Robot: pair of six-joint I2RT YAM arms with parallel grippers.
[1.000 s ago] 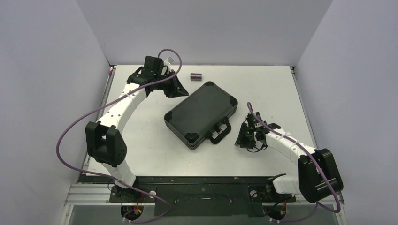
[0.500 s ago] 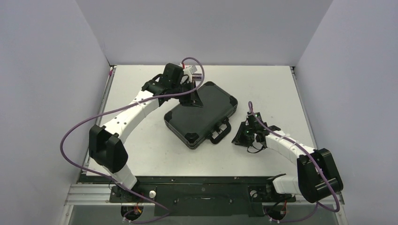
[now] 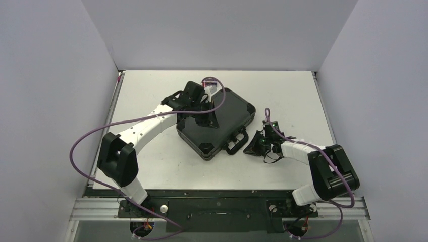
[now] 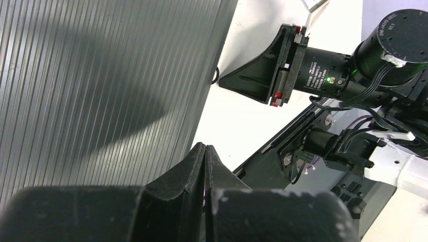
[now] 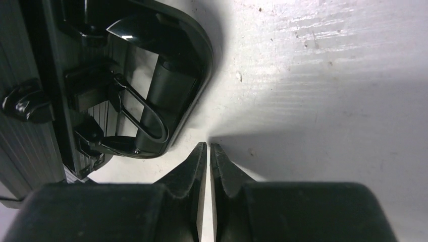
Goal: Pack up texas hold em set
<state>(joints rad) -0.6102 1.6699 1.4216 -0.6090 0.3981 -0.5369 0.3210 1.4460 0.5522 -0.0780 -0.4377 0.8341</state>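
Note:
The black briefcase [image 3: 217,120] lies closed and slanted in the middle of the white table, its handle [image 3: 237,142] pointing to the near right. My left gripper [image 3: 212,122] is shut and hovers low over the ribbed lid [image 4: 101,75], with its tips [image 4: 204,146] near the lid's front edge. My right gripper [image 3: 249,148] sits on the table just right of the handle [image 5: 171,85]. Its jaws [image 5: 208,145] are closed to a thin slit with nothing between them. No chip stacks or tokens show.
Grey walls close in the table on the left, back and right. A black rail [image 3: 217,194] with the arm bases runs along the near edge. Purple cables [image 3: 91,136] loop off both arms. A latch [image 5: 22,98] sits on the case's front beside the handle.
My left arm swung from the back left corner to above the briefcase lid, covering the small dark stack behind the case. My right gripper closed and edged toward the handle.

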